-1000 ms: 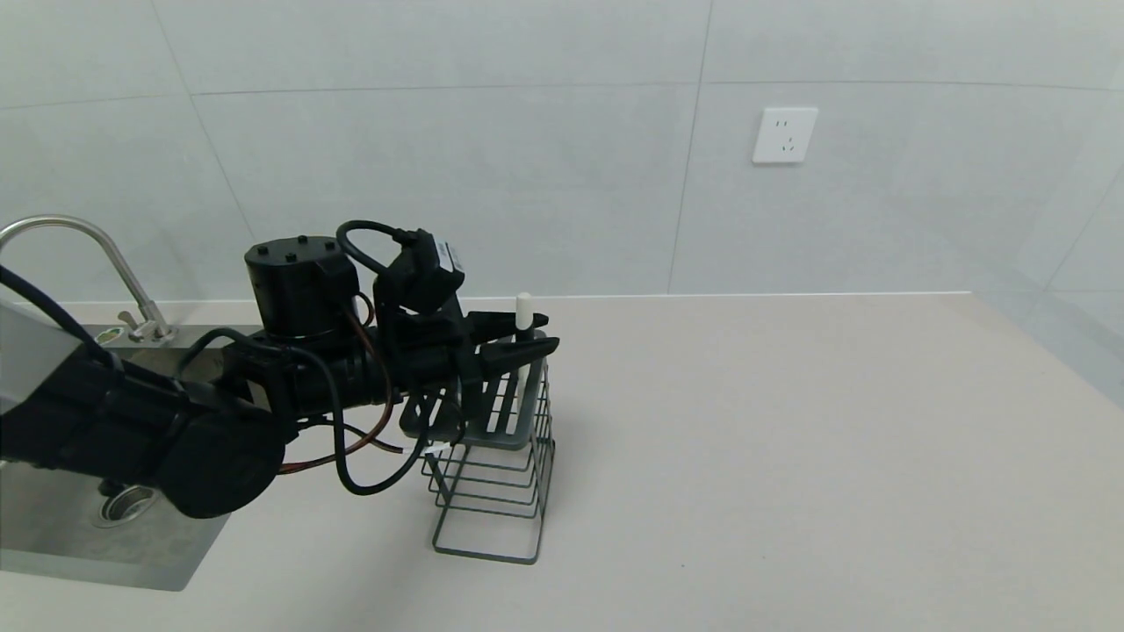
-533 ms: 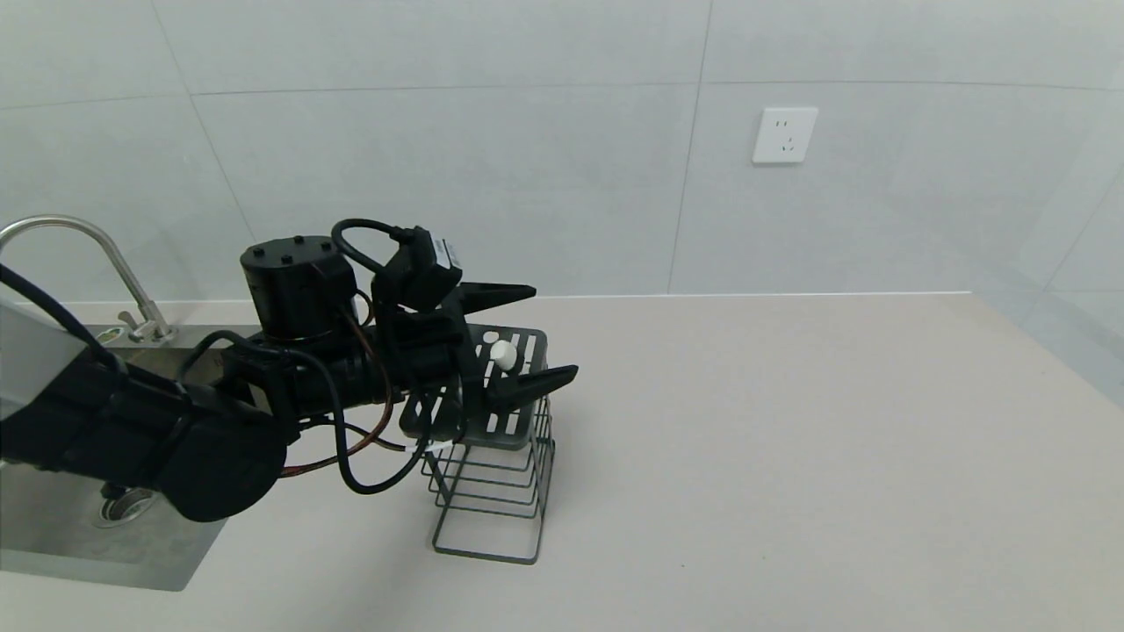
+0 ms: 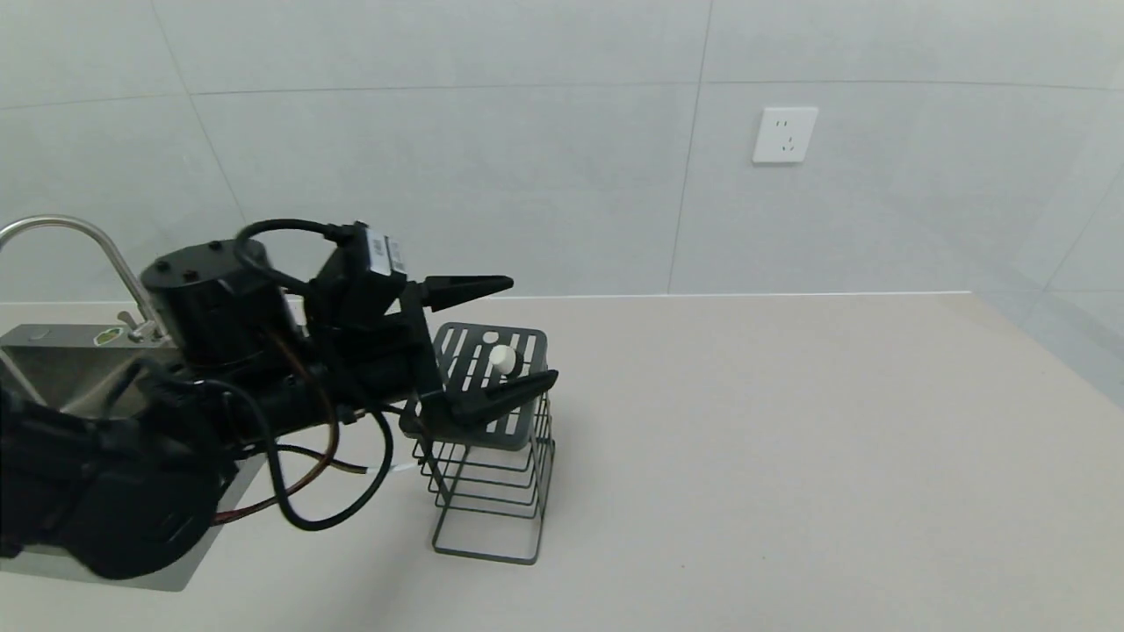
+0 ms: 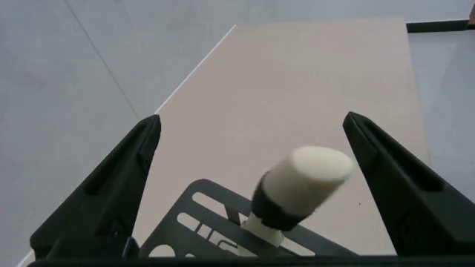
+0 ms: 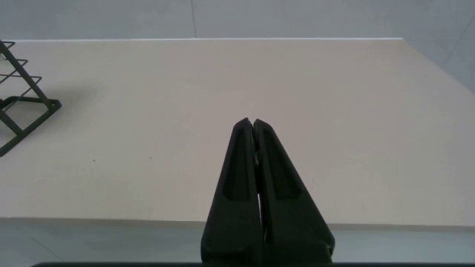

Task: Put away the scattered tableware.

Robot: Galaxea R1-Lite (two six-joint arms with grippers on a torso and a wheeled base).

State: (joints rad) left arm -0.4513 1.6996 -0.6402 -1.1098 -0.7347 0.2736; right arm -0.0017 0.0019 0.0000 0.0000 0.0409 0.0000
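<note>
Over the cutlery rack point(image 3: 492, 500), at the sink end of the countertop point(image 3: 790, 439): my left gripper point(image 3: 534, 328), fingers spread wide and holding nothing, one finger beyond the far edge of the rack's slotted top plate point(image 3: 470, 351), the other over its near side. Item one, white-handled utensil point(image 3: 502, 355): upright in a slot of that plate, only its rounded white end and dark collar standing proud, the working end hidden below, so I cannot tell what kind of utensil it is. The left wrist view logs the same utensil point(image 4: 304, 182) between my parted fingers, touching neither. Item two, my right gripper point(image 5: 253, 127): fingers pressed together, empty, above bare countertop and apart from the rack. Status, as I judge it: this piece is put away and the release is done. What is left for this arm is to come clear of the rack. Whether more tableware waits to be gathered I cannot tell. Change against one second ago: my left fingers were then clamped on the handle, which stood tall above the plate. Half a second ago they had opened and the handle had dropped to its present depth. Since then my left arm has drawn back toward the sink point(image 3: 44, 351) and faucet point(image 3: 88, 233), fingers kept apart, with utensil and rack unmoved.
</note>
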